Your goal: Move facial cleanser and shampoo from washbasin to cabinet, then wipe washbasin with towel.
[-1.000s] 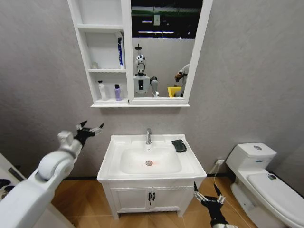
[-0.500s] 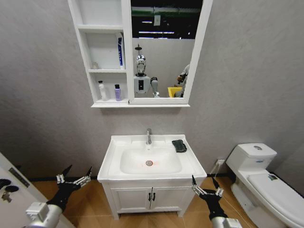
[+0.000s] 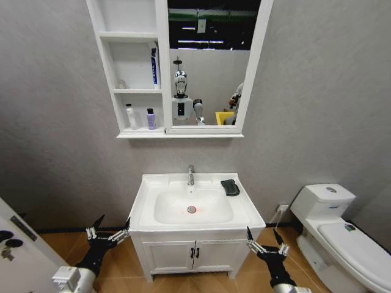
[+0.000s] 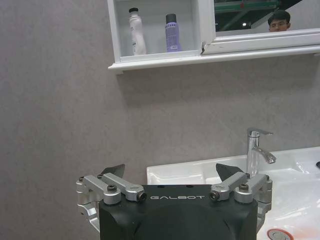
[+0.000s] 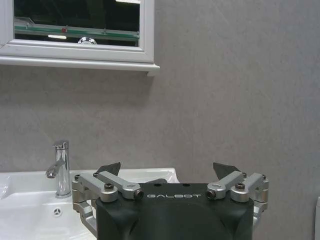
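The white washbasin (image 3: 146, 201) has a chrome tap (image 3: 191, 174), and the dark towel (image 3: 230, 187) lies folded on its back right corner. On the cabinet's (image 3: 131, 133) lowest shelf stand a white bottle (image 3: 130, 116) and a purple bottle (image 3: 150, 118). A blue-and-white tube (image 3: 154, 66) is on the shelf above. I cannot tell which of these are the facial cleanser and the shampoo. My left gripper (image 3: 113, 223) hangs open low beside the vanity's left front corner. My right gripper (image 3: 261, 235) is open low at its right front corner. Both hold nothing.
A white toilet (image 3: 342, 232) stands to the right. The two-door vanity (image 3: 192, 253) sits under the basin. A white panel (image 3: 18, 250) cuts in at the lower left. The mirror (image 3: 211, 61) reflects the robot. Wooden floor lies on both sides of the vanity.
My left arm has dropped from shoulder height left of the basin to about the height of the basin's rim, then shifted right toward the vanity. The right gripper has barely moved.
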